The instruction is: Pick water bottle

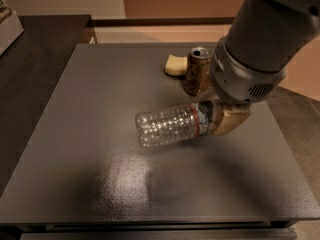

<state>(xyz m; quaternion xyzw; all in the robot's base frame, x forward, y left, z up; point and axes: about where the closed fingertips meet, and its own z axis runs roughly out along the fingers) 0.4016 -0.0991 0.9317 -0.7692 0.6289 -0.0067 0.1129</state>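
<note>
dark grey table [75, 134] is filling most of the view. big grey arm [260, 39] is reaching in from the upper right, wrist sitting over the right half of the tabletop. water bottle [167, 125] is being held horizontal near table centre, base pointing left, label end inside the gripper [214, 118]. tan fingers [231, 121] are clamping that end, hiding the cap; can't tell if the bottle is touching the table. brown drink can [196, 70] is standing upright behind, just beside the wrist. pale yellow sponge-like block [175, 65] is sitting just left of the can.
</note>
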